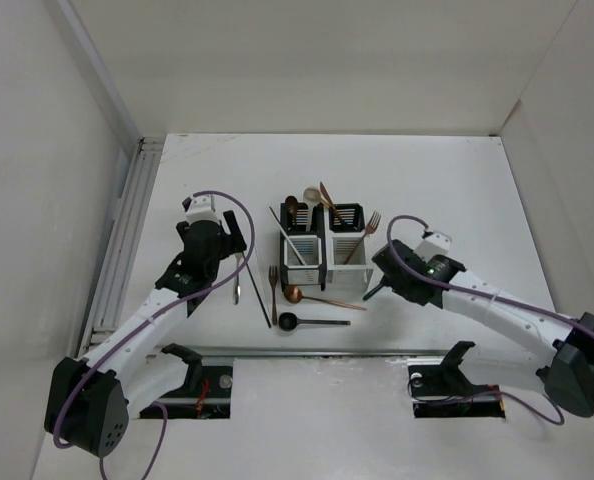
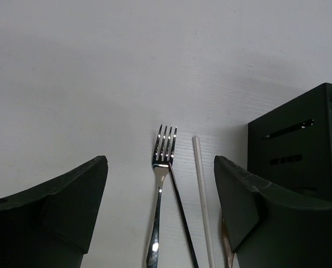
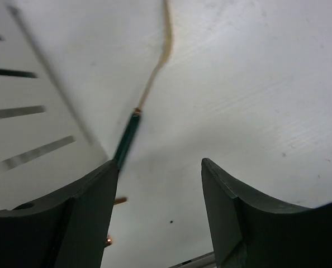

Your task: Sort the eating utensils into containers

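Observation:
The containers [image 1: 322, 242] stand mid-table, two black behind, two white in front. Spoons stick out of the back left black one, a white chopstick [image 1: 287, 235] leans in the front left white one, and a fork [image 1: 364, 236] leans at the front right one. A silver fork [image 1: 237, 275], a black chopstick [image 1: 261, 292], a copper fork [image 1: 273, 280], a copper spoon [image 1: 319, 297] and a black spoon [image 1: 312, 322] lie in front. My left gripper [image 2: 160, 184] hangs open over the silver fork [image 2: 161, 184]. My right gripper [image 3: 159, 167] is open and empty; a blurred gold utensil with a green handle [image 3: 127, 139] passes its left fingertip.
In the left wrist view a black chopstick [image 2: 183, 223] and a white chopstick [image 2: 202, 195] lie beside the silver fork, with a black compartment [image 2: 300, 151] to the right. A white slatted wall [image 3: 32, 111] fills the left of the right wrist view. White walls enclose the table [image 1: 447, 190].

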Controlling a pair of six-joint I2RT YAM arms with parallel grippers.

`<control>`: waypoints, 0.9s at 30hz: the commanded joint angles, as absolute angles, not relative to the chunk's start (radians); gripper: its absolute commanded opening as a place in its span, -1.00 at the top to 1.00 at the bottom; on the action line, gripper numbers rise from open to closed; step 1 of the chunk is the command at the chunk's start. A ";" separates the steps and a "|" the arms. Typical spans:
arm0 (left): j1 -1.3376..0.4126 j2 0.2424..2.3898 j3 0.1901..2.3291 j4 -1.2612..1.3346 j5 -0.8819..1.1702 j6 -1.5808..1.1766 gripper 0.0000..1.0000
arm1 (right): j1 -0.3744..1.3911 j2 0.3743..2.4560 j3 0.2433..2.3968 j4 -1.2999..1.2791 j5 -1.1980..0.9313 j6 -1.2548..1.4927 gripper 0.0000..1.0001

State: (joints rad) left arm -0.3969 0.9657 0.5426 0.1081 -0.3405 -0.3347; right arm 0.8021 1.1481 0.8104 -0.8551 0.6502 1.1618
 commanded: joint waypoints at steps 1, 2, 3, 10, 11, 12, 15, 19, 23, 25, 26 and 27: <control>-0.391 0.950 0.537 0.146 -0.328 -0.344 -0.49 | 0.714 1.059 0.755 -0.849 0.545 1.244 -0.33; -0.391 0.940 0.528 0.146 -0.328 -0.344 -0.49 | 0.666 1.043 0.703 -0.777 0.494 1.244 -0.33; -0.391 0.940 0.528 0.146 -0.328 -0.344 -0.49 | 0.646 1.031 0.677 -0.776 0.467 1.244 -0.33; -0.391 0.931 0.528 0.146 -0.337 -0.344 -0.49 | 0.565 1.149 0.653 -0.545 0.360 1.143 -0.26; -0.391 0.931 0.528 0.146 -0.337 -0.344 -0.49 | 0.565 1.207 0.679 -0.554 0.360 1.119 -0.26; -0.391 0.922 0.519 0.146 -0.337 -0.344 -0.49 | 0.565 1.236 0.705 -0.567 0.360 1.105 -0.26; -0.391 0.922 0.518 0.146 -0.337 -0.344 -0.49 | 0.565 1.326 0.755 -0.580 0.370 1.094 -0.26; -0.391 0.913 0.518 0.146 -0.337 -0.344 -0.49 | 0.565 1.367 0.755 -0.557 0.350 1.121 -0.22; -0.391 0.913 0.509 0.146 -0.347 -0.344 -0.51 | 0.565 1.367 0.735 -0.529 0.341 1.144 -0.20; -0.391 0.913 0.509 0.155 -0.347 -0.344 -0.51 | 0.565 1.406 0.735 -0.529 0.331 1.144 -0.20; -0.391 0.913 0.509 0.155 -0.347 -0.344 -0.51 | 0.555 1.420 0.735 -0.529 0.331 1.153 -0.20; -0.391 0.913 0.509 0.155 -0.347 -0.344 -0.51 | 0.555 1.433 0.744 -0.538 0.319 1.154 -0.20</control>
